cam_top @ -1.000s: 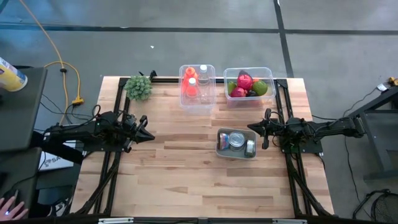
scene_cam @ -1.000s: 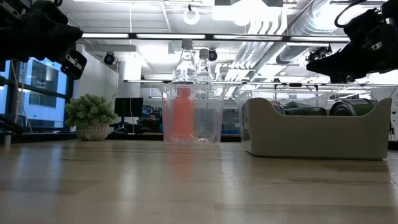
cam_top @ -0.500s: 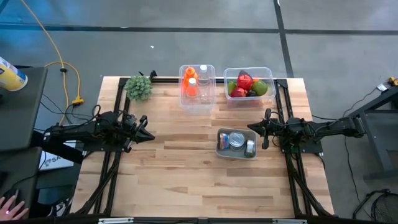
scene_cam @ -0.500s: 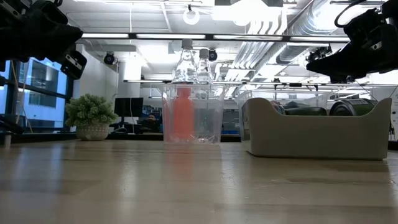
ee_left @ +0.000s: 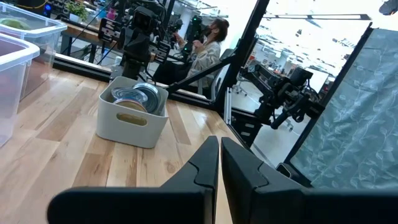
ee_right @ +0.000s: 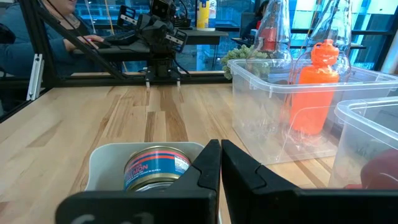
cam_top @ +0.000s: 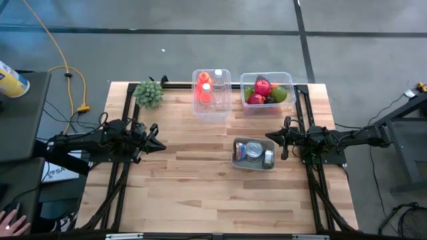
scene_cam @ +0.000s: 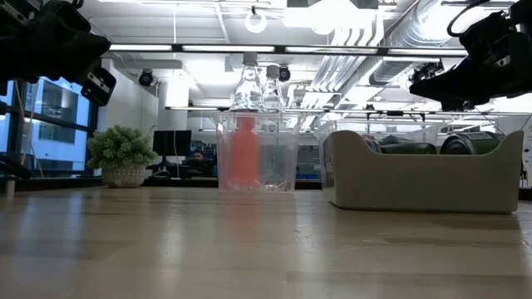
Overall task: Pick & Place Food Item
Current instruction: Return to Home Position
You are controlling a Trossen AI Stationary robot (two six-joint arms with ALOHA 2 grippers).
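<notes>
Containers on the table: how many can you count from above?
3: bottle bin at the far edge, fruit bin beside it, grey can tub mid-table. None seems hidden.

I am looking down on a grey concrete floor [cam_top: 200, 53] crossed by dark seams, with a yellow cable [cam_top: 83, 100] trailing over it beside a dark desk [cam_top: 20, 113]. From table height I am seeing strip lights [scene_cam: 166, 47] glowing under white ducts [scene_cam: 374, 33], and daylight is coming through a window [scene_cam: 51, 137]. A person [ee_left: 208, 53] is sitting beyond the table.
</notes>
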